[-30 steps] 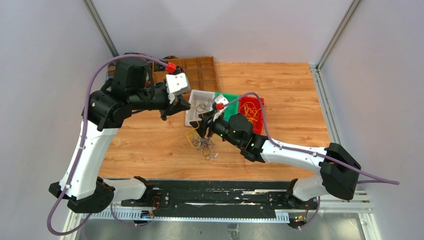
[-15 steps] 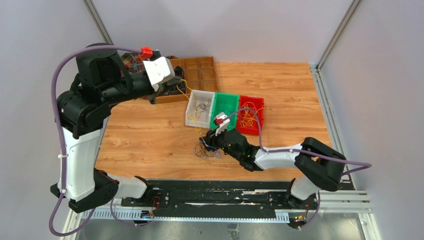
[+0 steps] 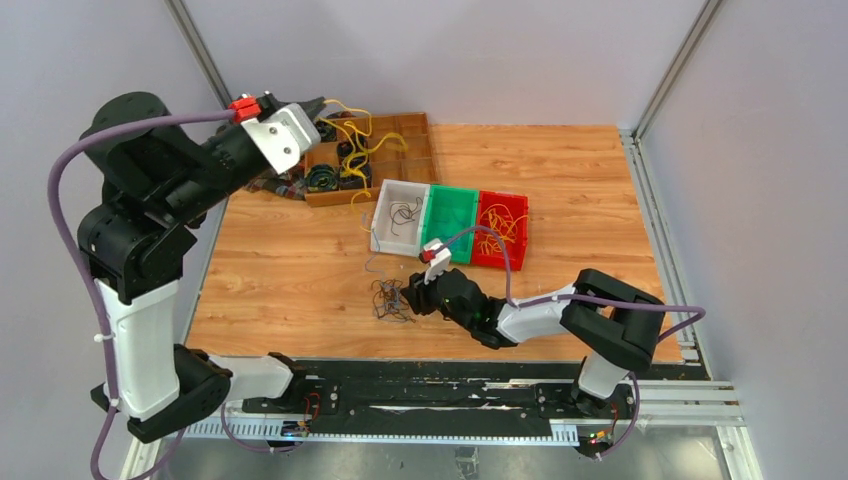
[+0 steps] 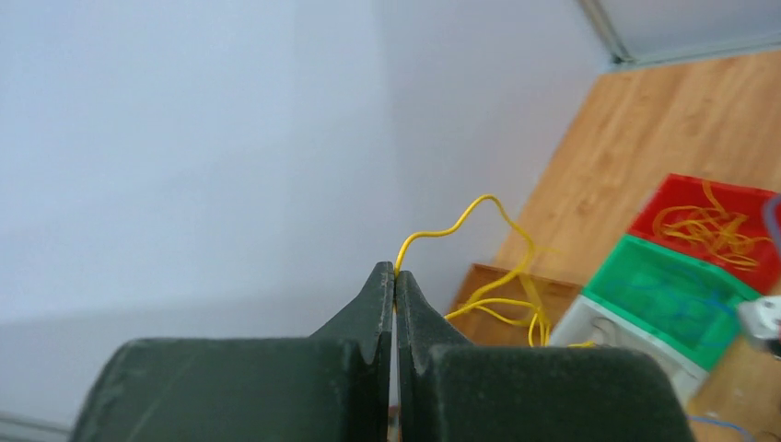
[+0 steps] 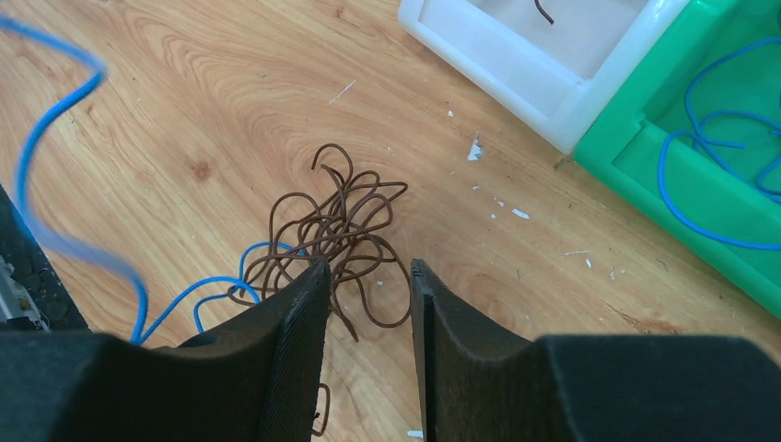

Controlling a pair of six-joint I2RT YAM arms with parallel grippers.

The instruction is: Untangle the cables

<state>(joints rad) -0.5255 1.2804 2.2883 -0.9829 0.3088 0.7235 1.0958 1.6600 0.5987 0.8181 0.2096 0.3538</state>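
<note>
Since the earlier frames, the left arm had been swung higher toward the upper left of the top view, and the right arm had been drawn back toward the lower centre. The left claw (image 3: 321, 101) (image 4: 394, 273) was seen pressed shut on a yellow cable (image 3: 352, 108) (image 4: 483, 197), which was trailed from the fingertips in loose bends down over the wooden compartment tray (image 3: 415, 150) at the upper middle of the worktop (image 3: 580, 180).

The right claw (image 3: 407, 298) (image 5: 368, 267) was held low over the worktop with its fingers parted a little and nothing gripped between them. A small tangle of dark cables (image 3: 388, 300) (image 5: 343, 216) was left lying on the wood just ahead of those fingertips, with a blue cable (image 5: 207, 284) looped at its left side.

To the upper right of the tangle, a white bin (image 3: 381, 212), a green bin (image 3: 447, 193) and a red bin (image 3: 503, 198) were lined up side by side, each with thin cables inside.
</note>
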